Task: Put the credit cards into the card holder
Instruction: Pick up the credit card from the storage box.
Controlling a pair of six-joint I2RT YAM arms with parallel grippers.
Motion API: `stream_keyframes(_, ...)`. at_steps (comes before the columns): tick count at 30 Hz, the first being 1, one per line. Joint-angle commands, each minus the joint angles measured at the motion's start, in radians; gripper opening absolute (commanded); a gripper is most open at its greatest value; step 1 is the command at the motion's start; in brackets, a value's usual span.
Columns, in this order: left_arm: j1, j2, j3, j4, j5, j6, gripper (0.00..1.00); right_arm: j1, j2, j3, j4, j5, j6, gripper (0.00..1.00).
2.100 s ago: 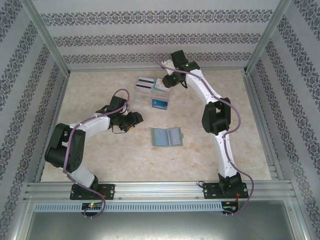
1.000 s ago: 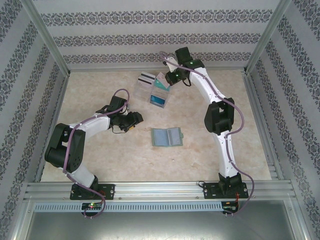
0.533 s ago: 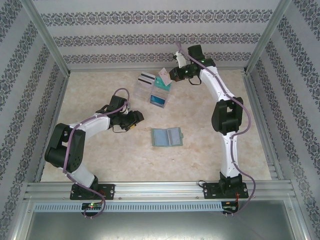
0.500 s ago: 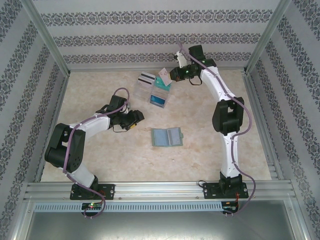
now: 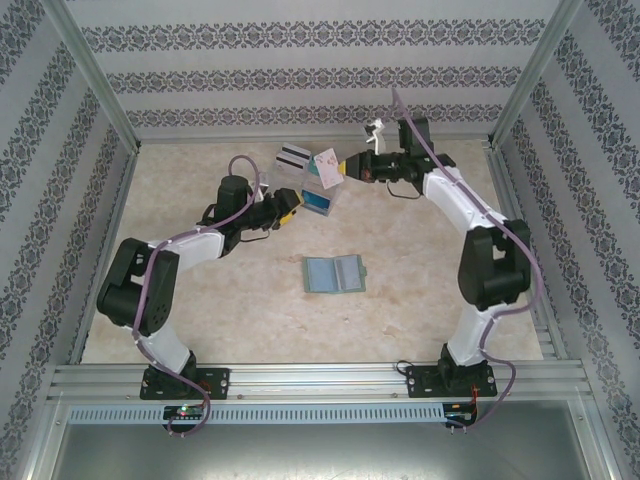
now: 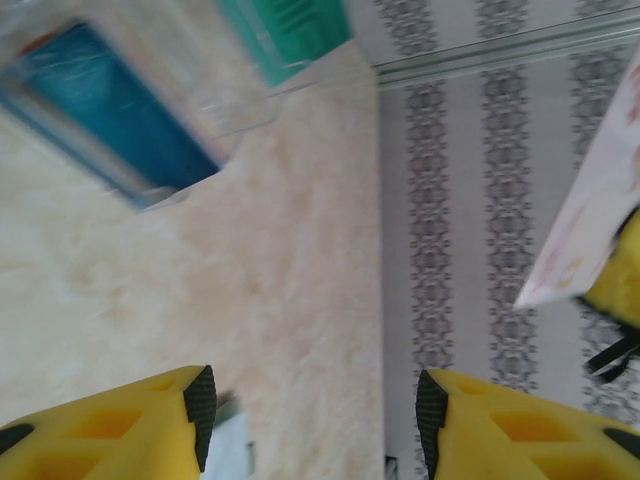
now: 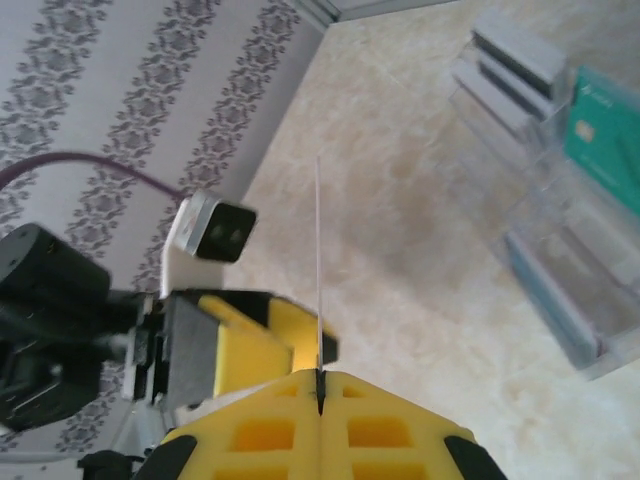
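- From the top view, your right gripper (image 5: 343,166) is clenched on the pale card (image 5: 326,160). It holds the card above the clear stand (image 5: 290,182), by the far edge of the table (image 5: 200,310). I judge it is held there to be free of the stand's slots.
- Your left gripper (image 5: 287,207) hangs just beside the stand, released and pointing toward the card. This looks like a handover set-up.
- The card holder (image 5: 334,274) lies open near the table's middle, pockets up to receive cards, well apart from both grippers.
- On the left wrist view, the jaws stand apart with nothing between them. The pale card (image 6: 585,220) waits to the right. The blue card (image 6: 110,120) and teal card (image 6: 290,30) sit in the stand.
- On the right wrist view, the card (image 7: 318,270) shows edge-on, pinched at one end. Most of it is left free for a second grip.
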Motion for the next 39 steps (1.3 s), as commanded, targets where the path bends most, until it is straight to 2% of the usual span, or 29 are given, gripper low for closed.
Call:
stream_keyframes(1, 0.004, 0.038, 0.001, 0.351, 0.069, -0.144, 0.56, 0.014, -0.084, -0.121, 0.191, -0.079, 0.146, 0.00)
stream_keyframes(4, 0.003, 0.062, 0.009, 0.468, 0.078, -0.203, 0.54, 0.020, -0.127, -0.189, 0.205, -0.071, 0.165, 0.00)
stream_keyframes(11, -0.021, 0.106, 0.072, 0.521, 0.102, -0.248, 0.51, 0.071, -0.127, -0.256, 0.313, -0.086, 0.250, 0.00)
stream_keyframes(14, -0.031, 0.113, 0.094, 0.506, 0.108, -0.244, 0.47, 0.089, -0.111, -0.256, 0.350, -0.086, 0.276, 0.00)
stream_keyframes(17, -0.032, 0.108, 0.094, 0.499, 0.114, -0.241, 0.35, 0.086, -0.097, -0.257, 0.359, -0.084, 0.283, 0.00)
stream_keyframes(21, -0.031, 0.090, 0.085, 0.464, 0.109, -0.213, 0.05, 0.076, -0.095, -0.269, 0.369, -0.081, 0.295, 0.00)
stream_keyframes(22, -0.032, 0.083, 0.082, 0.455, 0.106, -0.205, 0.00, 0.073, -0.096, -0.273, 0.374, -0.076, 0.302, 0.03)
stream_keyframes(23, -0.032, 0.081, 0.080, 0.449, 0.104, -0.199, 0.00, 0.070, -0.098, -0.277, 0.383, -0.072, 0.313, 0.16)
stream_keyframes(24, -0.033, 0.080, 0.080, 0.444, 0.106, -0.196, 0.00, 0.069, -0.096, -0.277, 0.392, -0.078, 0.327, 0.23)
stream_keyframes(26, -0.034, 0.081, 0.083, 0.441, 0.109, -0.195, 0.00, 0.071, -0.088, -0.278, 0.437, -0.094, 0.365, 0.28)
stream_keyframes(30, -0.039, 0.084, 0.089, 0.440, 0.113, -0.195, 0.00, 0.081, -0.071, -0.272, 0.510, -0.109, 0.424, 0.29)
stream_keyframes(39, -0.041, 0.081, 0.096, 0.450, 0.121, -0.204, 0.00, 0.096, -0.034, -0.261, 0.493, -0.119, 0.419, 0.29)
